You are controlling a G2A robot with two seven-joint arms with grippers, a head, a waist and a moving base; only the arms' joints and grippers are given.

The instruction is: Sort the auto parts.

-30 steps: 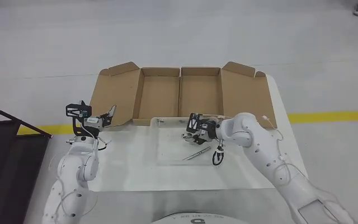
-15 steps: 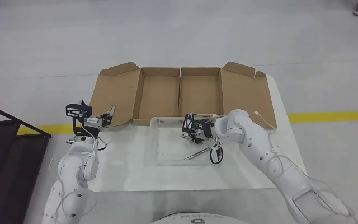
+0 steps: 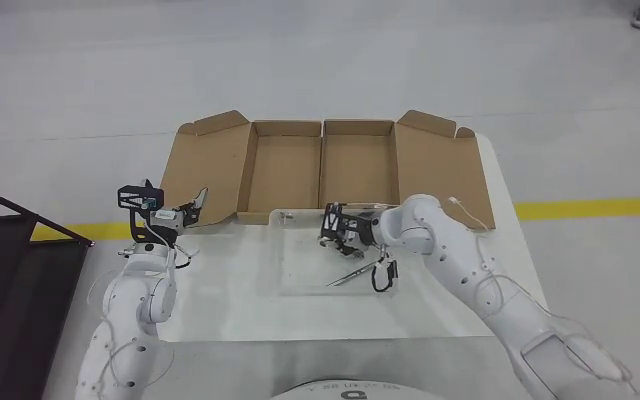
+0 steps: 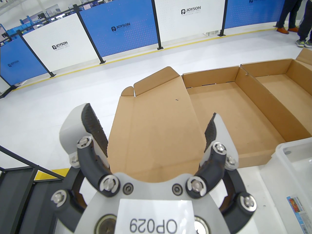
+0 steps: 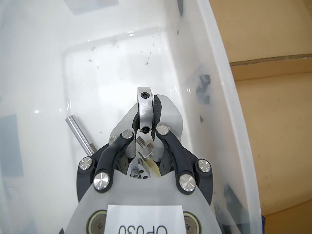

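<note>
My right gripper [image 5: 145, 120] is shut on a silver clamp collar [image 5: 145, 105], held above the floor of the clear plastic bin [image 5: 214, 57]. A silver metal rod [image 5: 79, 135] lies on the bin floor beside the gripper; the same rod [image 3: 350, 275] lies in the bin [image 3: 300, 285] just in front of the right gripper [image 3: 327, 230]. My left gripper [image 4: 156, 127] is open with nothing between its fingers, over the left flap of the open cardboard box [image 4: 219, 103]. It stays at the table's left side [image 3: 198, 203].
The flat cardboard box [image 3: 320, 170] with two compartments and open side flaps lies behind the bin. A black rack [image 3: 30, 270] stands off the table's left edge. A black cable loop [image 3: 380, 278] hangs from the right arm above the bin.
The right gripper has closed on the collar inside the bin. The left arm has not moved.
</note>
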